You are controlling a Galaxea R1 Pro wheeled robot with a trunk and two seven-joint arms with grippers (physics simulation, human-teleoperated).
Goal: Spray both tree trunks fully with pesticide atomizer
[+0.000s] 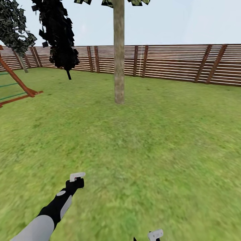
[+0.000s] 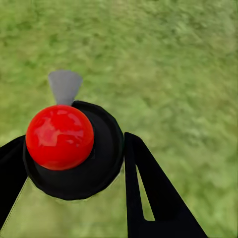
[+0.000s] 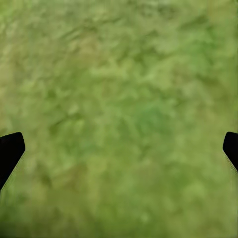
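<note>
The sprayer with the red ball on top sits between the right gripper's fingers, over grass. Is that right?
Not quite: it sits in the left gripper, between its fingers, as the left wrist view shows. The sprayer does carry the red ball and is over grass.

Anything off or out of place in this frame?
No oddity: the glossy red ball sits on the dark pesticide atomizer gripped by the left end effector, as part of the sprayer. The lawn, fence and tree trunk look normal.
</note>
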